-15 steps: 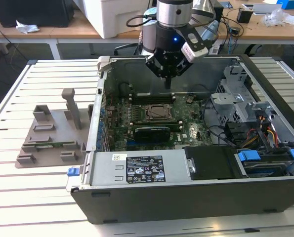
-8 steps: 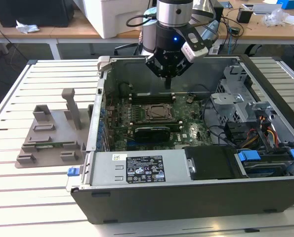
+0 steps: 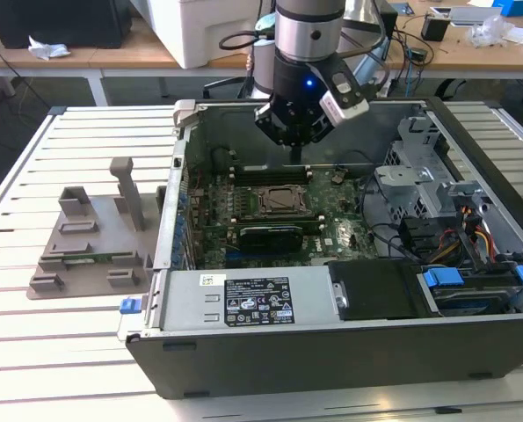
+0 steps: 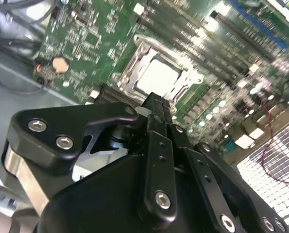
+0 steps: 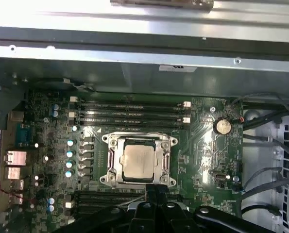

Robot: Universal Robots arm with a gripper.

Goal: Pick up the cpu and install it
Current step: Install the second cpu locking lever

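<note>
We see the cpu (image 5: pixel 137 161) as a small flat square chip with a pale silvery metal top and a thin tan rim. It lies flat, face up, inside the metal-framed socket (image 5: pixel 111 160) on the green motherboard (image 5: pixel 200 145); in the second wrist view the cpu (image 4: pixel 158 77) shows bright and glossy within the same frame. Being square, it has no long axis that we can name; its edges run in line with the socket frame and with the memory slots (image 5: pixel 129 112) beside it.

In the exterior view the gripper (image 3: pixel 294 141) hangs over the open computer case (image 3: pixel 331 352), above the socket (image 3: pixel 274 200) and apart from it. In both wrist views its black fingers (image 4: pixel 156 109) come together at the tip with no gap that we can see, and they carry nothing; the fingers (image 5: pixel 156 191) sit at the edge of the socket frame in the first wrist view, clear of the chip itself.

On the exterior view's left, a grey plastic tray (image 3: pixel 94 251) with upright posts stands on the slatted table (image 3: pixel 32 352), just beside the case.
</note>
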